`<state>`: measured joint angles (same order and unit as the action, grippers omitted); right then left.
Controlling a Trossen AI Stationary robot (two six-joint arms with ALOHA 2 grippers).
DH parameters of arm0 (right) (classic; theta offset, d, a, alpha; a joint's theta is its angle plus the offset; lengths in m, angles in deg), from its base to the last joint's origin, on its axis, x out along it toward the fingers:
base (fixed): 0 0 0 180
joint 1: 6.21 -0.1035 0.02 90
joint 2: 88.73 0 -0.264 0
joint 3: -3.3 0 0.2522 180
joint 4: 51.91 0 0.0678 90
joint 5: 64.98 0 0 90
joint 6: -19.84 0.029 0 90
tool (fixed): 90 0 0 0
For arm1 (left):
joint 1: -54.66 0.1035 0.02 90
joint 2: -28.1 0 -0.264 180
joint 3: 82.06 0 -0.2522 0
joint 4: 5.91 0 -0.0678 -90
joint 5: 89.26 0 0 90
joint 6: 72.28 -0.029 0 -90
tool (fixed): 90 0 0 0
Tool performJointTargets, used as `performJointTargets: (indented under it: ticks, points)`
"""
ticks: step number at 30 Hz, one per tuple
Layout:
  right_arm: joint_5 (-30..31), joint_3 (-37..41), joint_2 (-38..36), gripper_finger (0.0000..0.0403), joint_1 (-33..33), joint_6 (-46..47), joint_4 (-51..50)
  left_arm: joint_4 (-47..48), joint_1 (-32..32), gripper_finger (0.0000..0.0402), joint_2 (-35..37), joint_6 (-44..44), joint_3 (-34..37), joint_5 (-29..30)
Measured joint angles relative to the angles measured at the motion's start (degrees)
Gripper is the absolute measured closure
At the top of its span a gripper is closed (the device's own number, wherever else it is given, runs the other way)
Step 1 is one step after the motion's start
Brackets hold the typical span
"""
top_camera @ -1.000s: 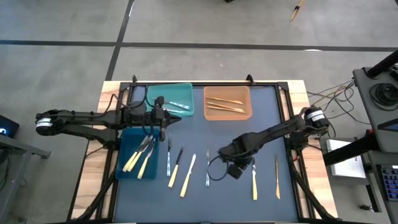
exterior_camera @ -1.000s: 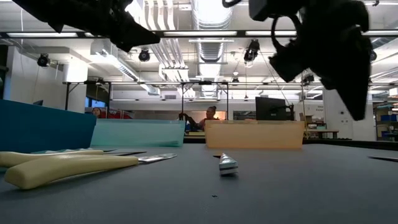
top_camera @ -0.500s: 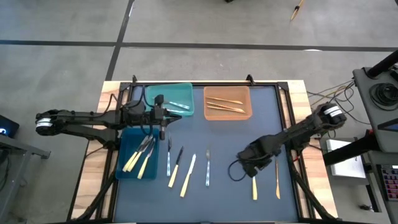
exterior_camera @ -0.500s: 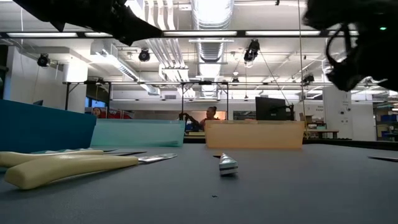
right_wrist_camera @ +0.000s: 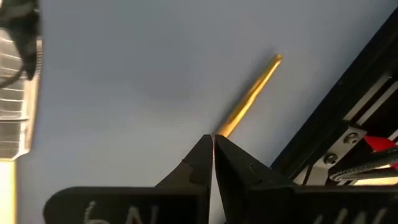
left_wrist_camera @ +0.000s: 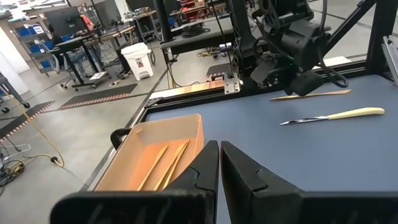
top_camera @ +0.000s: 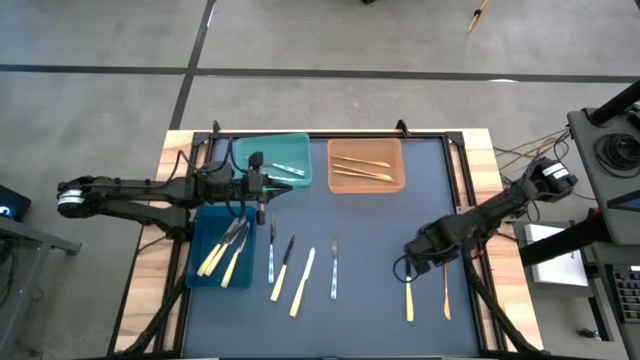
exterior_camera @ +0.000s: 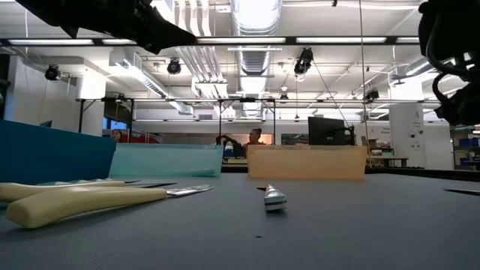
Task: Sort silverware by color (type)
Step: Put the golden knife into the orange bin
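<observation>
In orange bin (top_camera: 366,166), three orange-tan pieces (top_camera: 362,168)

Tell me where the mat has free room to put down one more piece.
Free: the mat between the orange bin and the loose cutlery row, and its near strip. Crowded: beside the blue bin, and by the right tool.

A robotics lab: exposed ceiling ducts (exterior_camera: 247,19), equipment-laden workbenches (left_wrist_camera: 134,28).
</observation>
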<state>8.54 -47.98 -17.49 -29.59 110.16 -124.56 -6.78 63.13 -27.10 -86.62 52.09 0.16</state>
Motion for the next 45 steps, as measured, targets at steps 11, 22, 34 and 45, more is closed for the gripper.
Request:
performJointTargets:
  ticks: [11, 22, 34, 45]
  points:
    - [-0.02, 1.28, 0.13, 0.0394, 0.00, 1.48, -0.36, -0.19, 0.00, 0.0402, 0.00, -0.21, 0.00, 0.00]
    - [-0.51, 1.33, 0.13, 0.0390, 0.00, 5.44, -0.87, -0.17, 0.00, 0.0401, 0.00, -0.19, 0.00, 0.00]
    - [-1.79, 1.39, 0.13, 0.0293, 0.00, 7.93, -0.71, -0.15, -0.02, 0.0401, -0.02, -0.19, 0.00, 0.00]
    - [-1.81, 2.74, 0.13, 0.0274, 0.00, 8.90, 0.33, -0.11, -0.02, 0.0401, -0.01, -0.19, 0.00, 0.00]
